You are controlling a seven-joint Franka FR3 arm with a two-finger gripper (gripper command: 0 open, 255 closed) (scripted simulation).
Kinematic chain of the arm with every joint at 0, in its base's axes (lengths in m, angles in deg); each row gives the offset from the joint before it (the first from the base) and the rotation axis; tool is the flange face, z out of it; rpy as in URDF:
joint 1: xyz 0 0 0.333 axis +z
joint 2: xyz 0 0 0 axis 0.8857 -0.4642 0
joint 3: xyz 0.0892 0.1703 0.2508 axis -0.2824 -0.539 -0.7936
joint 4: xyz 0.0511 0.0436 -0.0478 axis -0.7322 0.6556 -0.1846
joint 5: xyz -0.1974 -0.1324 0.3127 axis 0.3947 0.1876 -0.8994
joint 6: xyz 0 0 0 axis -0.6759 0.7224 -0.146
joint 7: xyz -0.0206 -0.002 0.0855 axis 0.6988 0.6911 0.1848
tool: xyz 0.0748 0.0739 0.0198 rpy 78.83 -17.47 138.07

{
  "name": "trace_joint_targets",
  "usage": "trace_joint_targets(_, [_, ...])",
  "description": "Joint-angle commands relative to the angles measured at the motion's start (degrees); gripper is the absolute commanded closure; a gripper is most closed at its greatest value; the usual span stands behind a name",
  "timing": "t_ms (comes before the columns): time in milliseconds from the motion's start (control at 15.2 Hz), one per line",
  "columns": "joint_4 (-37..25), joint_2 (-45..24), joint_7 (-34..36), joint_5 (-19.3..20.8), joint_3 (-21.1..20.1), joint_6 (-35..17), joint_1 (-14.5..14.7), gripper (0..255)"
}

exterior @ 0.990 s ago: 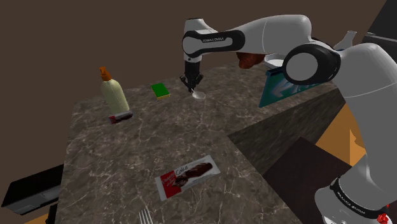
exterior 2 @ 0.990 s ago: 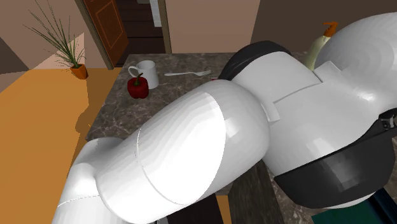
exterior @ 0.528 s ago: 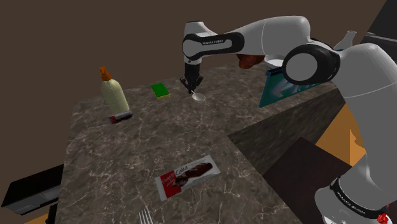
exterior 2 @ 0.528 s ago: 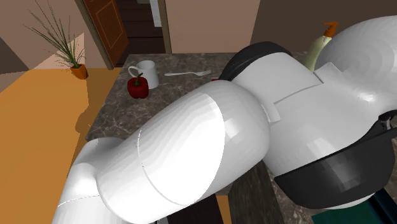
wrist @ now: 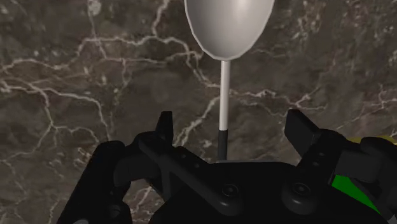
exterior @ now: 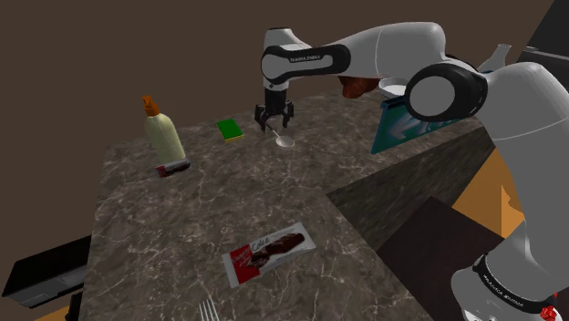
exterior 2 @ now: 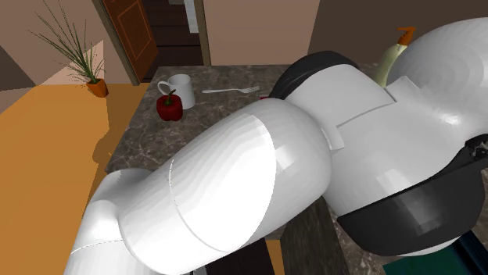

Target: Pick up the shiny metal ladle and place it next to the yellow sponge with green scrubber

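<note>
The grey ladle lies on the dark marble counter, its thin handle running back between my gripper's fingers. My gripper is open; the fingers stand apart on either side of the handle without touching it. In the shoulder view the gripper hovers just above the ladle, whose bowl rests a short way to the right of the sponge, green on top with a yellow edge. A corner of the sponge shows beside one finger.
A cream bottle with an orange cap and a small red object stand left of the sponge. A chocolate bar wrapper lies near the front, a teal box at the right. A white mug, red pepper and fork sit on the counter.
The gripper has opened and let go of the ladle's handle, and lifted slightly. The ladle now rests on the counter close to the sponge.
</note>
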Motion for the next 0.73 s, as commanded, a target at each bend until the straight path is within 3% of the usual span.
trace_joint_targets(0, [-2.15,0.45,-0.14,-0.09,-0.04,2.59,-0.02,0])
trace_joint_targets(132, [-5.94,0.27,-0.25,-0.11,-0.04,6.18,0.20,0])
trace_joint_targets(660, [-5.95,0.27,-0.26,-0.11,-0.04,6.19,0.20,0])
